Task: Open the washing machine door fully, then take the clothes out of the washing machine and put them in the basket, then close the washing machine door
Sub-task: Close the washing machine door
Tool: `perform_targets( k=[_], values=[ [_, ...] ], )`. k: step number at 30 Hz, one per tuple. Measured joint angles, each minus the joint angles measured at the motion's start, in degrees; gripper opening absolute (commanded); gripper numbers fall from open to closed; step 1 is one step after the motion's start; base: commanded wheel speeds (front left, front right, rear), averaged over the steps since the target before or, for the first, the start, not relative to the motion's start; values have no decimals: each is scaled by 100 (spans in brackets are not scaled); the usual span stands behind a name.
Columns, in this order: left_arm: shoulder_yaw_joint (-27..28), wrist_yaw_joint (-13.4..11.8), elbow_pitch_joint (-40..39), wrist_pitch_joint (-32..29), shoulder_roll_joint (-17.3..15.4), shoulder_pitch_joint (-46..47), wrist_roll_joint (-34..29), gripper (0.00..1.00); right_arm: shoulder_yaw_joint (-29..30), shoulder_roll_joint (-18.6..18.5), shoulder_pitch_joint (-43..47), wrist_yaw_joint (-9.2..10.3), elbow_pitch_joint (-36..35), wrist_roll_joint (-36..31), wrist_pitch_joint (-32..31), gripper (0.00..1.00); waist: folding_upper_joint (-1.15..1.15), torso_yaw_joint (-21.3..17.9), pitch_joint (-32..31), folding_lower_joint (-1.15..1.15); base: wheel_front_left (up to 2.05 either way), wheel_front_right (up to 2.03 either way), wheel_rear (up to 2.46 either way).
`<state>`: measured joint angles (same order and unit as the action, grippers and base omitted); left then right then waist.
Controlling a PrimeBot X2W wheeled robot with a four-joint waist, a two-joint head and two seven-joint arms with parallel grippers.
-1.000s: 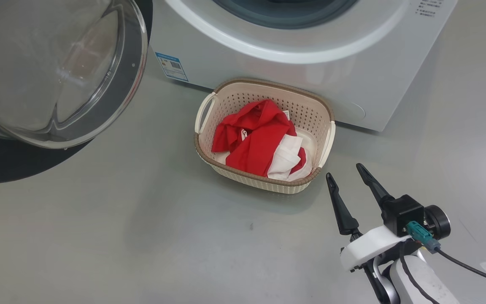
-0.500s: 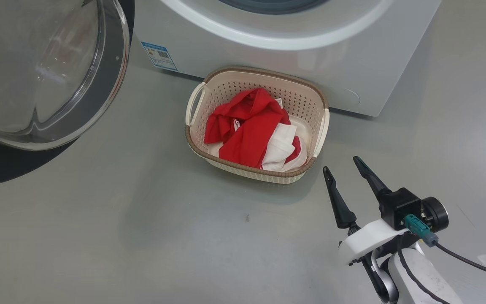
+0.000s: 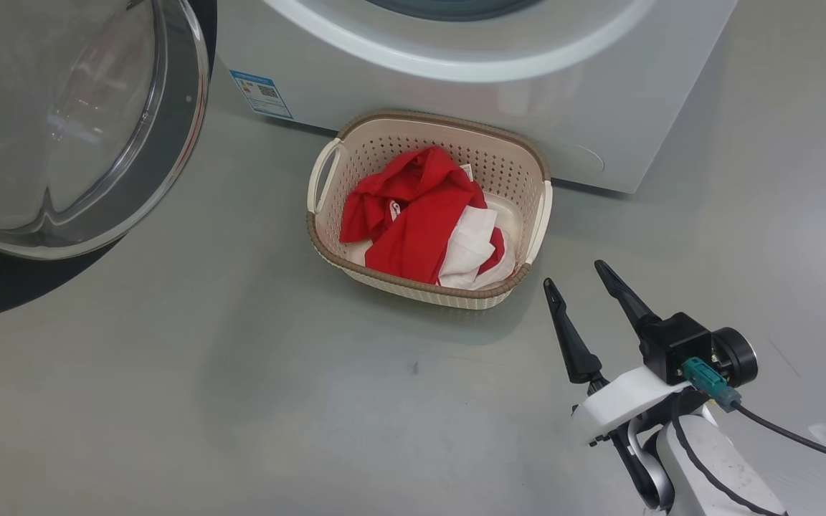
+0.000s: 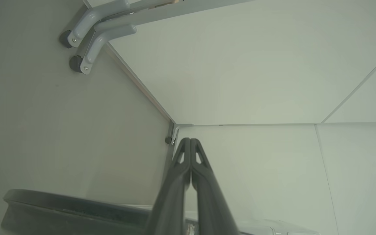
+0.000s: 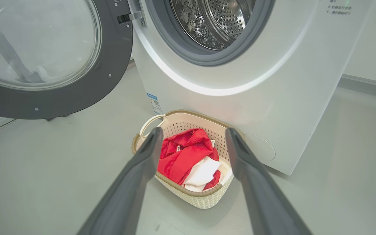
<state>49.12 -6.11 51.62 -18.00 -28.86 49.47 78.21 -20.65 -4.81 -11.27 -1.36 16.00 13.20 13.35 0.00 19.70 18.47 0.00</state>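
Head view: your right gripper (image 3: pixel 574 274) hangs spread and empty before the washing machine (image 3: pixel 470 100). At the machine's foot, the basket (image 3: pixel 424 117) holds the clothes (image 3: pixel 413 222). The washing machine door (image 3: pixel 62 129) stands wide at its left.
Left wrist view: your left gripper (image 4: pixel 190 141) is pinched together on nothing.
Right wrist view: the steel drum (image 5: pixel 214 19) shows in the machine's mouth.

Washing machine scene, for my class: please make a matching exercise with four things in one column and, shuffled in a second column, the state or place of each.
Column one
1. washing machine door
2. clothes
3. right gripper
4. left gripper

Column two
A. fingers pressed together
B. swung open
C. lying in the basket
D. fingers spread apart, holding nothing

Right pairs: 1-B, 2-C, 3-D, 4-A
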Motion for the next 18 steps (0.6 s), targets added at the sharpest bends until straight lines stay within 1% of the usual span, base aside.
perform_targets(
  k=[18],
  values=[
    [-677,-12,524,-755,-5,108,-216,0,-11,31,-59,0,129,10,9,100,0,-43,-38,0,0,0,0]
  ],
)
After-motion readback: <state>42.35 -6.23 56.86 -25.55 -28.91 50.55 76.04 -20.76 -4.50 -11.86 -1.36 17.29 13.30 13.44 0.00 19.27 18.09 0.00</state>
